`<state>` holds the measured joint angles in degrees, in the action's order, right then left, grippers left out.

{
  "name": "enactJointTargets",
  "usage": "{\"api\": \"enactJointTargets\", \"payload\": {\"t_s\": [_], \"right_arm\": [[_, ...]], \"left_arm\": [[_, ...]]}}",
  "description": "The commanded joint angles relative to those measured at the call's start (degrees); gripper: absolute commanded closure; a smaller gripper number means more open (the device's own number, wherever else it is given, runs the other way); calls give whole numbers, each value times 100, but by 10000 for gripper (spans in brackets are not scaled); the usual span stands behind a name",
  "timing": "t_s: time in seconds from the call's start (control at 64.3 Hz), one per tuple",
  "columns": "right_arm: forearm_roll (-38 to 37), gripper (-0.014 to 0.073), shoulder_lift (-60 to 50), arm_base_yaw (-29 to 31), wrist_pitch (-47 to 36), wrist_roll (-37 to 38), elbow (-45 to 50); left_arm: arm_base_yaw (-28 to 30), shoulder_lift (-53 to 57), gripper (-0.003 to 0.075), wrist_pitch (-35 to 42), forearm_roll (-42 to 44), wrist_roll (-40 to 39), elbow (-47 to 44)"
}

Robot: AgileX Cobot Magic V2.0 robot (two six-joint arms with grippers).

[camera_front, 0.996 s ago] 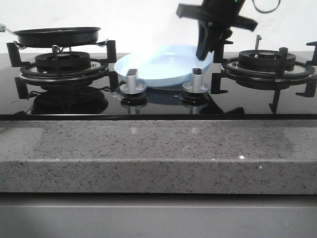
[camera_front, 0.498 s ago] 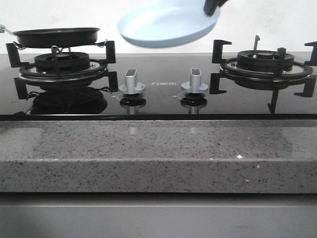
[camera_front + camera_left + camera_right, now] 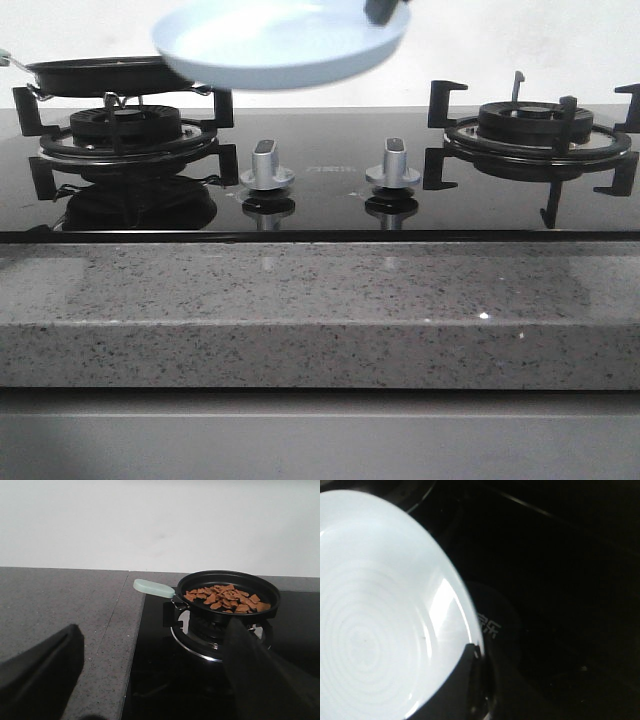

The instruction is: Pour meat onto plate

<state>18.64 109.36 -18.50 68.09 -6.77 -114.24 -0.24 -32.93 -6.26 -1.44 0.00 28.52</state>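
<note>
The pale-blue plate (image 3: 280, 45) hangs in the air above the hob, its left edge over the pan's right side. My right gripper (image 3: 385, 10) is shut on the plate's right rim; only its tip shows at the top of the front view. In the right wrist view the plate (image 3: 375, 615) fills the left part of the frame, with a finger (image 3: 470, 680) over its rim. The black frying pan (image 3: 227, 592) with a pale handle (image 3: 152, 587) sits on the left burner and holds the brown-orange meat (image 3: 225, 597). My left gripper (image 3: 155, 680) is open and empty, short of the pan.
Two silver knobs (image 3: 266, 165) (image 3: 394, 162) stand on the black glass hob. The right burner grate (image 3: 540, 135) is bare. A grey speckled counter edge (image 3: 320, 310) runs along the front, and more counter (image 3: 60, 605) lies left of the hob.
My right gripper has lifted the plate off the hob and carried it up and to the left, toward the pan. The pan and the left gripper have not moved.
</note>
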Motion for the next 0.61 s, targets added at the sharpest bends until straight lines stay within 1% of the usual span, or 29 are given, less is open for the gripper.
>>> {"api": "enactJointTargets", "payload": {"t_s": [0.0, 0.109, 0.202, 0.264, 0.389, 0.591], "right_arm": [[142, 654, -848, 27, -887, -79, 798], [177, 654, -1321, 27, -1628, -99, 1967], [177, 654, -1623, 27, -2064, -99, 2704], [177, 654, -1748, 27, -2294, -99, 3036], [177, 654, -1900, 27, -2504, -99, 3375], [177, 654, -1916, 27, -2498, -94, 3384]], "left_arm": [[6, -42, 153, 480, -50, -95, 221], [6, -42, 153, 480, -50, -95, 221], [6, -42, 153, 480, -50, -95, 221], [6, -42, 153, 480, -50, -95, 221], [6, -42, 153, 480, -50, -95, 221], [6, -42, 153, 480, -50, -95, 221]]}}
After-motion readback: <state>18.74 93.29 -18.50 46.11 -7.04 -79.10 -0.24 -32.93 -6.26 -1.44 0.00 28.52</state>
